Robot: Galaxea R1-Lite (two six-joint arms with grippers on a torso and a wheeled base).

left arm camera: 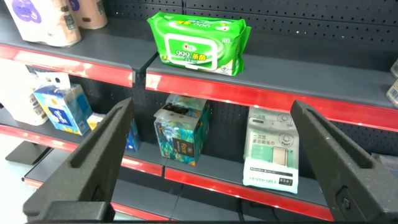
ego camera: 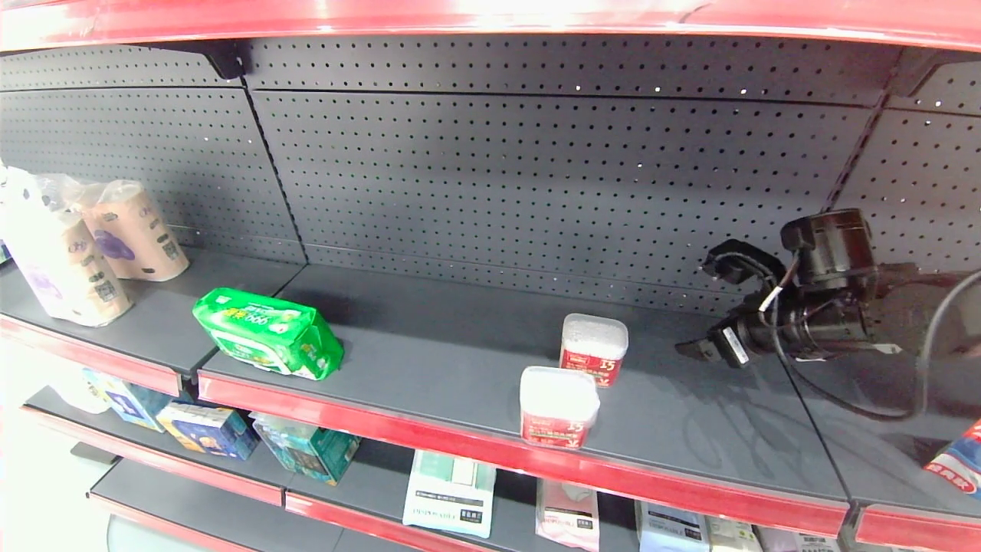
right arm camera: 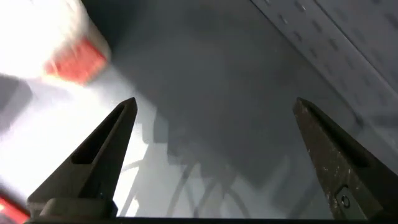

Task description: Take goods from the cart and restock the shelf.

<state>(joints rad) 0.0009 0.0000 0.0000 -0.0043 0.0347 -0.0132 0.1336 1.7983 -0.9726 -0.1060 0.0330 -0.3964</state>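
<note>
Standing on the matte shelf [ego camera: 460, 353] are two squat plastic tubs [ego camera: 594, 349] [ego camera: 558, 406].

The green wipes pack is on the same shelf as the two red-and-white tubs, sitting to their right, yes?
Not quite. The green wipes pack shares the shelf with the two red-and-white tubs, but it lies to their left, as the head view shows.

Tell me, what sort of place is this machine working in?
Most likely a shop or supermarket aisle, or a mock-up of one. Tiered shelves with red front edges and a perforated back panel hold packaged goods: a green pack of wipes, wrapped paper rolls, and small tubs with red labels.
</note>
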